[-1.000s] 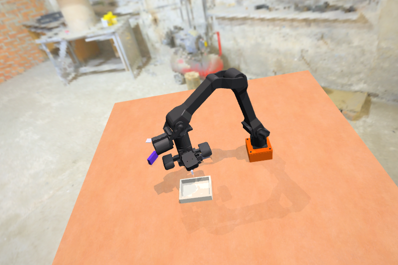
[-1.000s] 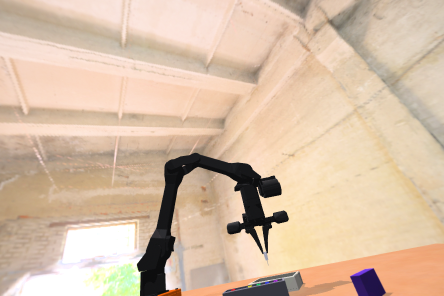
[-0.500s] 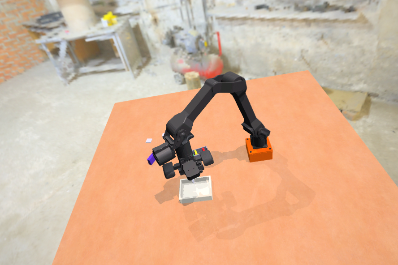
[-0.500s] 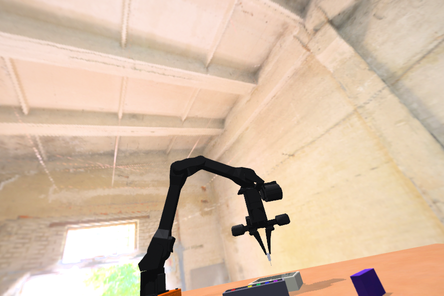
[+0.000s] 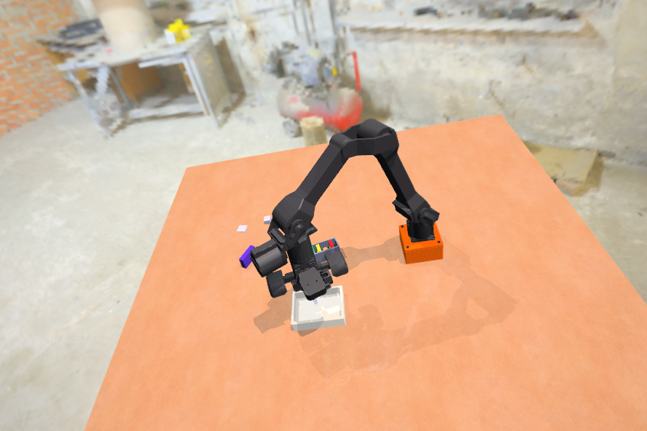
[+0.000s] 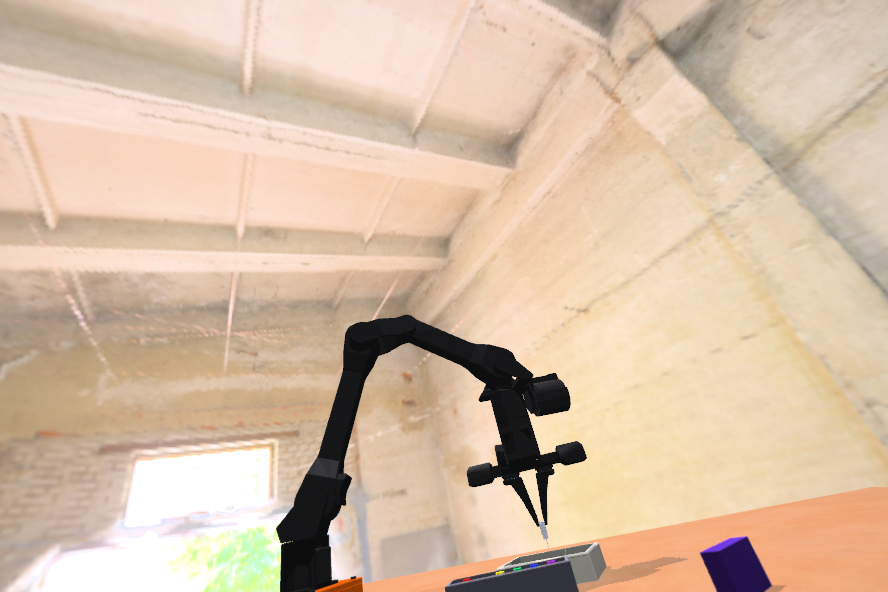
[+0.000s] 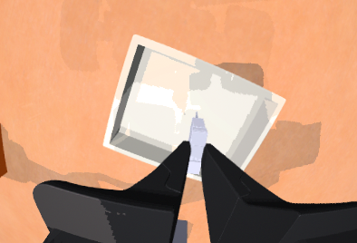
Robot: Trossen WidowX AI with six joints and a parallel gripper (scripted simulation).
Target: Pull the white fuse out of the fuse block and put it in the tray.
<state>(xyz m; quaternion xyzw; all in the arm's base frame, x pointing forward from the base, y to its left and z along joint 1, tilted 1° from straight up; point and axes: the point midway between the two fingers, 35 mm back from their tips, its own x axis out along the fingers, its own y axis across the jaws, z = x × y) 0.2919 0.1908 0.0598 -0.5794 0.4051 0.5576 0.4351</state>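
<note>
While 2 small white squares (image 5: pixel 241 228) lie farthest left on the orange table (image 5: pixel 487 304) in the top view, 1 purple block (image 5: pixel 245 255) sits just below them, partly behind the arm's wrist. Next comes the single black arm (image 5: pixel 329 167), bent over from its 1 orange base (image 5: pixel 420 244) at the right. Its gripper (image 5: pixel 315 301) points down over 1 white tray (image 5: pixel 318 321), and behind the wrist 1 grey fuse block (image 5: pixel 329 247) shows a yellow and a red fuse; the rest of its row is hidden there.

Seen from the exterior view, left to right: the arm's upright links, then the gripper (image 6: pixel 543 531) with its 2 fingers (image 6: pixel 527 501) converging to a narrow tip, clamped on 1 white fuse (image 6: pixel 544 533) that hangs from them in the air. Below it the fuse block (image 6: pixel 511 578) stands nearest the camera with red, yellow, green and purple fuse tops visible, the tray (image 6: pixel 588 560) just behind it, and the purple block (image 6: pixel 734 565) well apart to the right. The fuse is above the tray and not touching it.

From the wrist view, the tray (image 7: pixel 123 111) lies tilted across the frame, its 4 walls all visible. Both black fingers close on the white fuse (image 7: pixel 196 138), whose free end projects over the tray's floor, right of centre. Beneath the fingers, small grey and purple bits show at the bottom edge, too small to name.
</note>
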